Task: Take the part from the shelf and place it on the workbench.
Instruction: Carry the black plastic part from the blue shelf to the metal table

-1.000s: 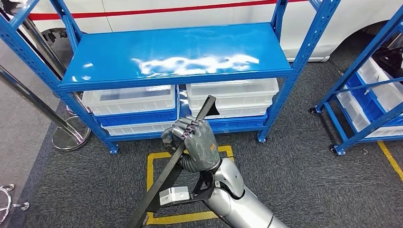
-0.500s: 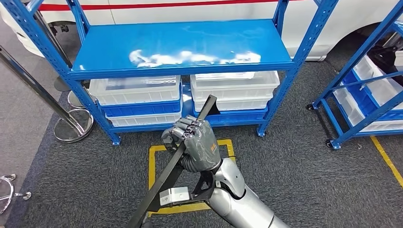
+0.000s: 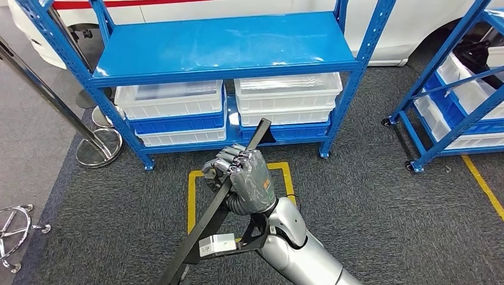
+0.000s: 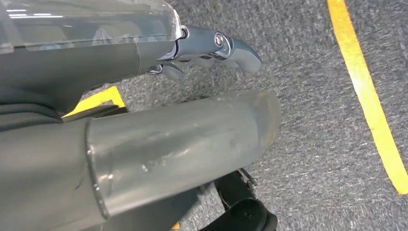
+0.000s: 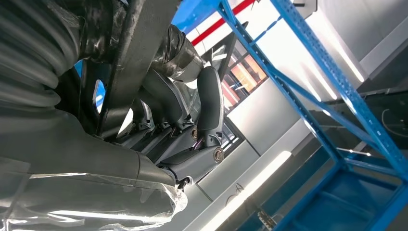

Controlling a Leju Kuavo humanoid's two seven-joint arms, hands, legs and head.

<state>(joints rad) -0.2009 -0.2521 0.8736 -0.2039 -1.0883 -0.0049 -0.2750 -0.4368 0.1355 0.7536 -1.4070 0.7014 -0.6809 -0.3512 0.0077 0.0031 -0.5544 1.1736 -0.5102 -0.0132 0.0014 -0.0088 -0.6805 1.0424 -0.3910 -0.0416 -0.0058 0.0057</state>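
So the right hand (image 3: pixel 245 178) is wrapped tight around the part (image 3: pixel 223 208), which is a long, flat, dark bar. The bar runs on a slant, its upper end poking up past the fingers toward the shelf (image 3: pixel 226 44) and its lower end dropping off the bottom edge of the head view. The hand grips it somewhere above the middle. From the right wrist view you can see the same bar (image 5: pixel 132 62) crossing through the curled fingers (image 5: pixel 209 103), so that grip looks solid.

The part is off the shelf and held out in front of the robot, over the grey carpet and roughly above the yellow square (image 3: pixel 193 196) taped on the floor.

The blue shelf sits just ahead, its top board bare and shiny. Underneath are white bins (image 3: pixel 288 95) stacked side by side with blue trays between them. A second blue rack (image 3: pixel 451 101) stands off to the right, holding more white bins. On the left there's a chrome post on a round base (image 3: pixel 98 148).

The left hand (image 4: pixel 211 45) hangs low over the carpet near a yellow floor line (image 4: pixel 370 106). Its fingers are only partly visible, nothing seems to be in them, but whether they're spread or curled is hard to tell.
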